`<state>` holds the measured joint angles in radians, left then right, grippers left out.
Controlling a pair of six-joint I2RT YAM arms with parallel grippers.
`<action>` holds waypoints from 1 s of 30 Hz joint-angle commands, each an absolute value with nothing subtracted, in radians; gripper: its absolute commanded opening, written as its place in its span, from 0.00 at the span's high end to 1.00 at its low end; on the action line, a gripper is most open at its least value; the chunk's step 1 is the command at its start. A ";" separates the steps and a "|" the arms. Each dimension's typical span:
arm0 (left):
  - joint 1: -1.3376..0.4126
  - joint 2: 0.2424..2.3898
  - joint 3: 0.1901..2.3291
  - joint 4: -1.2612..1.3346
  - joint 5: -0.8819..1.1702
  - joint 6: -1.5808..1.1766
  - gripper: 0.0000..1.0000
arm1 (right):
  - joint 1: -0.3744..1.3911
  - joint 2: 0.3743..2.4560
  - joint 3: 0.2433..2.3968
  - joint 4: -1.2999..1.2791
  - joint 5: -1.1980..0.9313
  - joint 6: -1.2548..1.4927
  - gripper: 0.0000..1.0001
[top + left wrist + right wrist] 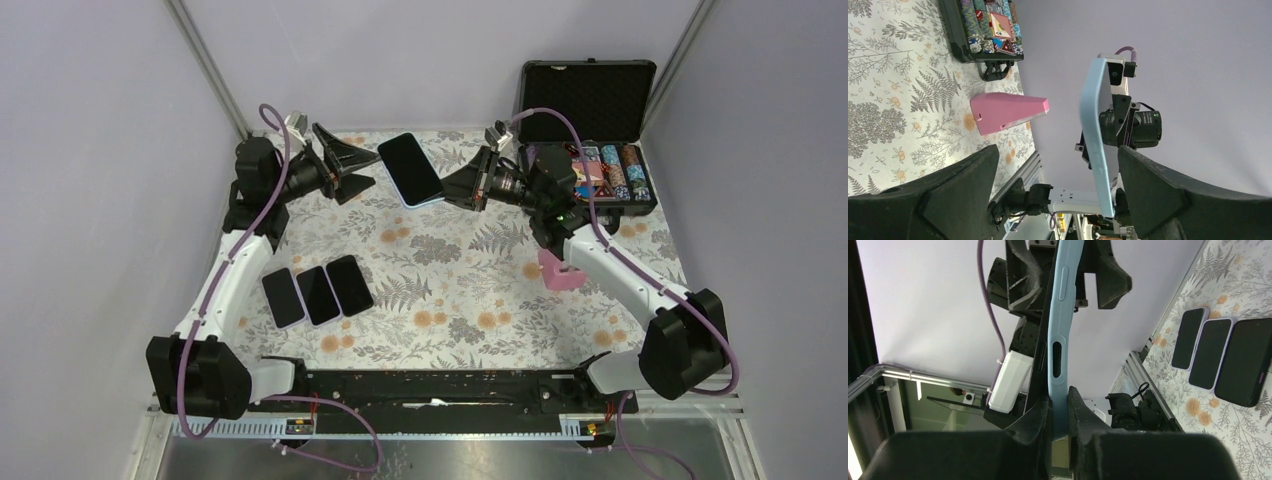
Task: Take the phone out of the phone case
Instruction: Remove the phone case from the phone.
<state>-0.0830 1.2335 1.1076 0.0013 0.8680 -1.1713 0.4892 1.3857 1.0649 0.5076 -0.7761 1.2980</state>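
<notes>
A phone with a black screen sits in a light blue case (410,168) and is held up above the back middle of the table. My right gripper (458,188) is shut on the case's right end; in the right wrist view the case's blue edge (1060,330) runs up from between its fingers (1059,402). My left gripper (348,165) is open wide just left of the phone. In the left wrist view the blue edge (1095,135) stands between the spread fingers (1058,157), close to the right one and apart from the left one.
A pink case (558,270) stands on the floral mat at the right and also shows in the left wrist view (1008,112). Three dark phones (318,292) lie side by side at the left front. An open black chip case (600,170) stands at the back right.
</notes>
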 commanded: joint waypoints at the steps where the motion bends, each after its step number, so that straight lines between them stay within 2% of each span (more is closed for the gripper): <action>1: -0.083 1.243 1.080 0.188 0.905 -1.268 0.11 | 0.486 1.384 1.131 0.637 -0.854 1.343 1.00; 5: -0.087 1.262 1.071 0.271 0.932 -1.330 0.13 | 0.486 1.403 1.144 0.643 -0.914 1.365 1.00; 7: -0.092 1.274 1.068 0.316 0.951 -1.362 0.18 | 0.486 1.413 1.151 0.642 -0.940 1.373 1.00; 10: -0.101 1.288 1.052 0.368 0.980 -1.410 0.38 | 0.486 1.425 1.160 0.612 -0.966 1.354 1.00; 12: -0.105 1.292 1.042 0.371 1.003 -1.421 0.55 | 0.486 1.433 1.167 0.594 -0.979 1.345 1.00; 16: -0.109 1.287 1.027 0.360 1.042 -1.420 0.77 | 0.486 1.452 1.186 0.558 -1.006 1.317 1.00; 20: -0.109 1.284 1.031 0.328 1.053 -1.394 0.91 | 0.485 1.463 1.201 0.522 -1.031 1.296 1.00; 21: -0.109 1.283 1.030 0.328 1.057 -1.390 0.98 | 0.485 1.466 1.202 0.516 -1.038 1.293 1.00; 24: -0.109 1.276 1.023 0.333 1.054 -1.394 1.00 | 0.481 1.467 1.192 0.512 -1.035 1.291 1.00; 25: -0.109 1.273 1.019 0.342 1.050 -1.404 1.00 | 0.478 1.464 1.185 0.512 -1.022 1.294 0.98; 28: -0.109 1.266 1.005 0.385 1.026 -1.490 1.00 | 0.460 1.436 1.142 0.526 -0.929 1.315 0.74; 30: -0.109 1.263 0.982 0.471 0.989 -1.599 1.00 | 0.456 1.418 1.119 0.539 -0.882 1.321 0.64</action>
